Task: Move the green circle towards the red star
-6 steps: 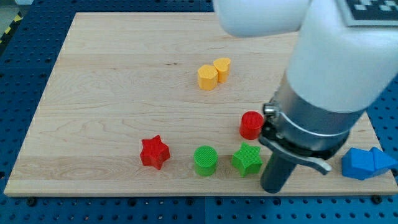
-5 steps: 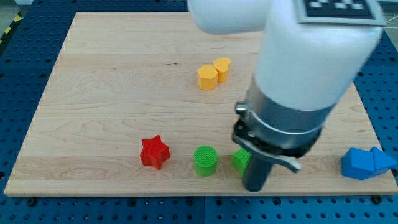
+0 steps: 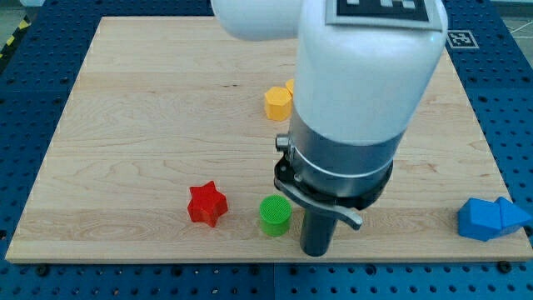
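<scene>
Swept leftward from beyond the green star (now hidden), my tip (image 3: 316, 252) just right of green circle (image 3: 275, 215), near red star (image 3: 206, 204); no gripper fitted, push imminent.

My tip (image 3: 316, 252) just right of green circle (image 3: 275, 215).

White rounded arm casing, grey collar, dark rod, black-and-white tag

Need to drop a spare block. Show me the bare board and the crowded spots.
Bare: the view's whole left and top-left, above the red star. Crowded: the bottom centre, where my tip stands right of the green circle. The arm hides board behind it.
</scene>
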`<act>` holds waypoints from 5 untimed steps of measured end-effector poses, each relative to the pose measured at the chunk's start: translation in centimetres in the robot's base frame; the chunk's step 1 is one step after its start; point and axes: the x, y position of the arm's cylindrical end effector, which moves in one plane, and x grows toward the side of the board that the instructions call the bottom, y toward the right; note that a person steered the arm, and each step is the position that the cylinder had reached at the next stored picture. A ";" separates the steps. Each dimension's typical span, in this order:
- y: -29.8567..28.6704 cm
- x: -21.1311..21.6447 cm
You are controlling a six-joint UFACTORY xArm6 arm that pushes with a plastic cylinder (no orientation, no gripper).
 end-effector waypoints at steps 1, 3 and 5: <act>-2.2 -0.4; -3.5 -4.2; -5.0 -6.0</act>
